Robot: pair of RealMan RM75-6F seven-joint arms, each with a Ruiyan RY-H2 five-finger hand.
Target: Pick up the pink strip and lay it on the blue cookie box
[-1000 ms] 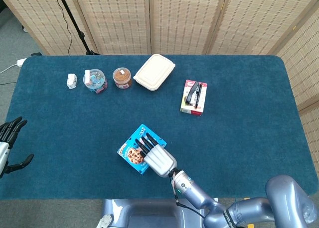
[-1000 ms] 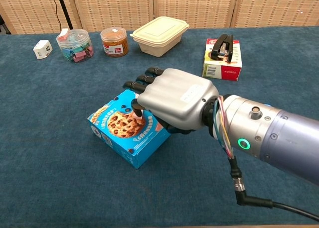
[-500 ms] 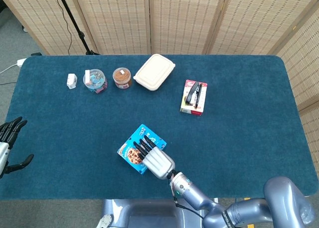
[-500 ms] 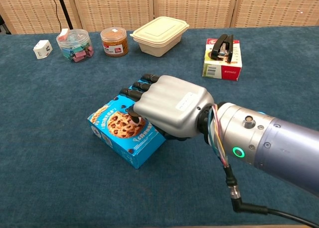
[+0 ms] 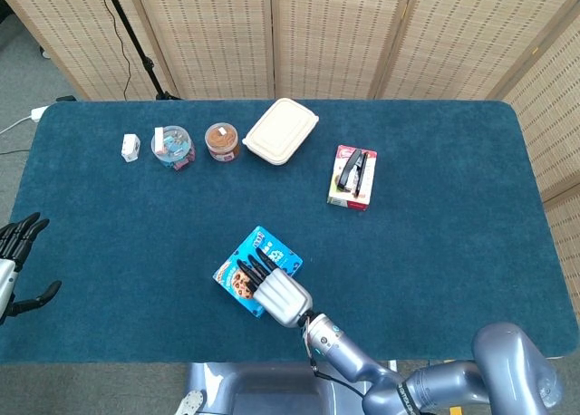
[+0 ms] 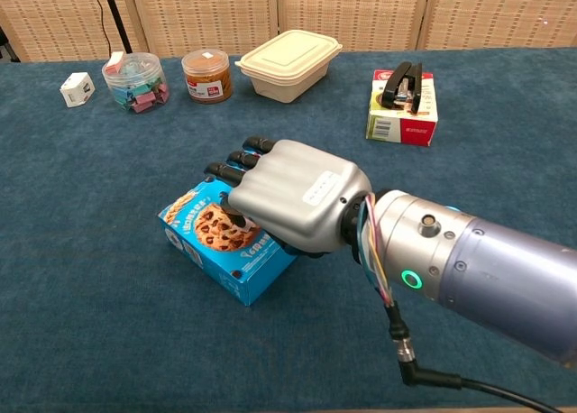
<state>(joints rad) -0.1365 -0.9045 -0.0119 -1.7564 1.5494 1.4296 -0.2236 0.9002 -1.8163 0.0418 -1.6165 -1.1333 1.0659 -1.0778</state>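
The blue cookie box [image 5: 236, 275] [image 6: 209, 230] lies near the table's front edge, its chocolate-chip cookie picture facing up. My right hand [image 5: 277, 294] [image 6: 293, 193] lies over the box's right half, palm down, its dark fingers curled toward the lid and the thumb tucked underneath. The pink strip is hidden under that hand in both views. My left hand [image 5: 16, 256] hangs off the table's left edge with its fingers spread and nothing in it; only the head view shows it.
Along the back stand a small white box [image 6: 77, 88], a clear jar of coloured clips [image 6: 135, 79], a brown-filled jar [image 6: 206, 75] and a cream lidded container [image 6: 288, 63]. A stapler on its red-and-white box [image 6: 403, 105] sits to the right.
My right hand has slid left and lower over the cookie box. The pink strip, seen pinched at the thumb a second ago, is now covered. The left hand has not moved.
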